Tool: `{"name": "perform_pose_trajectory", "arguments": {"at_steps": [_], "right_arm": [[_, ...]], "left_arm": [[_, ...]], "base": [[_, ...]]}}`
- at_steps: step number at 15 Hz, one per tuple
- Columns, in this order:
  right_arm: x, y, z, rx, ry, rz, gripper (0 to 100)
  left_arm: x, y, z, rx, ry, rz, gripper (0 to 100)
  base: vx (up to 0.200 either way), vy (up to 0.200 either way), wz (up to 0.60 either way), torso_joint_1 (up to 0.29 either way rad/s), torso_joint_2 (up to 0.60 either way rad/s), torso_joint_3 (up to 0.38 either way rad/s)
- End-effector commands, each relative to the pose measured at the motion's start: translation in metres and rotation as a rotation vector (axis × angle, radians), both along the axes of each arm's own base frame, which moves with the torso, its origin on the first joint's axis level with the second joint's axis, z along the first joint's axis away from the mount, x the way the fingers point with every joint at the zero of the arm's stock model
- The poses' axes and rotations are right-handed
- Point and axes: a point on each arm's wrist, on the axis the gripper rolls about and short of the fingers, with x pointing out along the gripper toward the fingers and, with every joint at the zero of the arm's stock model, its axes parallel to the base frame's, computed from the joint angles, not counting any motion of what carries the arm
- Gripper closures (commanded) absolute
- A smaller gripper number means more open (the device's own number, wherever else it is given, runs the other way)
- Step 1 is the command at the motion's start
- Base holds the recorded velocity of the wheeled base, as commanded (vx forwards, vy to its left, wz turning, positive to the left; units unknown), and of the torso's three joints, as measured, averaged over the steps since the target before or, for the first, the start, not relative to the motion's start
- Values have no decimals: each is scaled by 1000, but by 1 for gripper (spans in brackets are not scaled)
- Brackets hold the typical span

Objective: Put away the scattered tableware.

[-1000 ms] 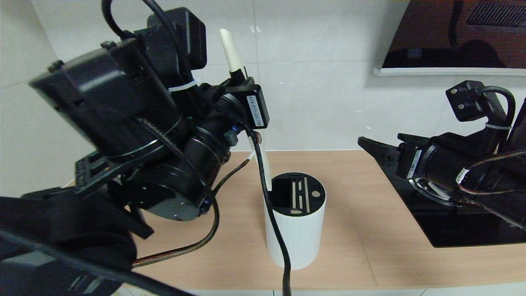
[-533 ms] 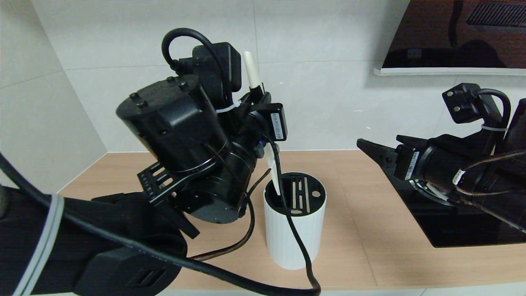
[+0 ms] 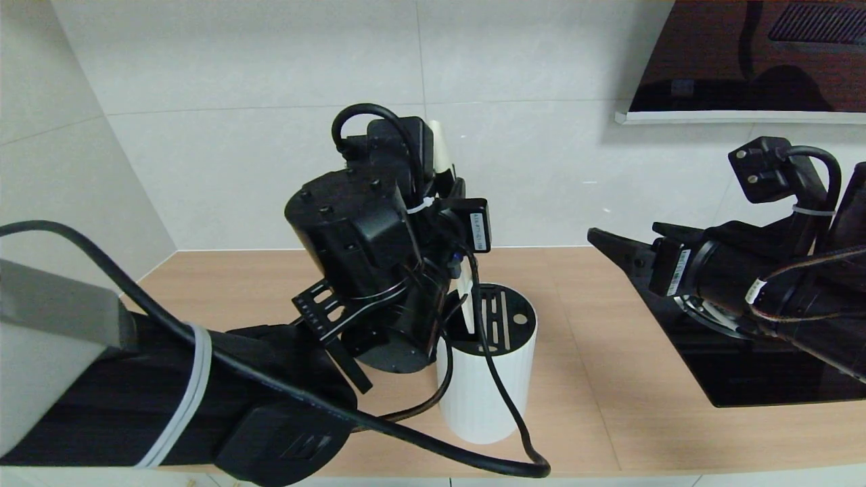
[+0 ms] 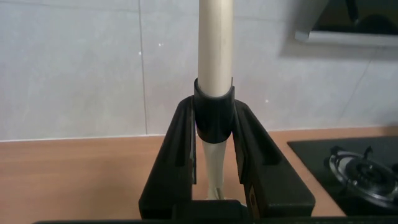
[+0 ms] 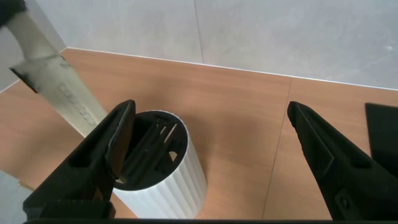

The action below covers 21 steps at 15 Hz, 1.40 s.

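A knife with a cream handle (image 3: 438, 145) and a white blade (image 3: 465, 301) hangs point down in my left gripper (image 3: 444, 186). The left wrist view shows that gripper (image 4: 214, 127) shut on the knife's black collar below the handle (image 4: 214, 43). The blade's lower end reaches into the black slotted top of a white ribbed holder (image 3: 487, 385) on the counter. My right gripper (image 3: 602, 240) hovers open to the right of the holder. In the right wrist view the holder (image 5: 168, 180) and the blade (image 5: 62, 90) lie beyond its spread fingers (image 5: 109, 152).
The wooden counter (image 3: 582, 352) runs back to a tiled wall. A black cooktop (image 3: 744, 382) lies on the right under my right arm, with a burner (image 4: 357, 177) on it. A dark range hood (image 3: 744, 61) hangs at the upper right.
My left arm has swung forward and down, lowering the knife until its blade entered the holder's top. The right arm has stayed still.
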Motion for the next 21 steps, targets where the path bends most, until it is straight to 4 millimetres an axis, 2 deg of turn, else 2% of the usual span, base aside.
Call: {"name": "perform_pose_trajectory", "arguments": {"at_steps": [1,9,17,21], "right_arm": [[-1,0,1,2,-3,0,0],[0,0,-1,-2,2,0,0],[0,0,-2,-3,3,0,0],[0,0,-2,-3,3,0,0]], "left_arm": [[5,-4,-10,12,9,2,100],[10,-11,-25,39,35,3,100],[19,-21,-58,68,87,12,100],[20,-25,-80,105,132,8,100]], "base": [[0,0,0,0,0,0],[0,0,0,0,0,0],[0,0,0,0,0,0],[0,0,0,0,0,0]]}}
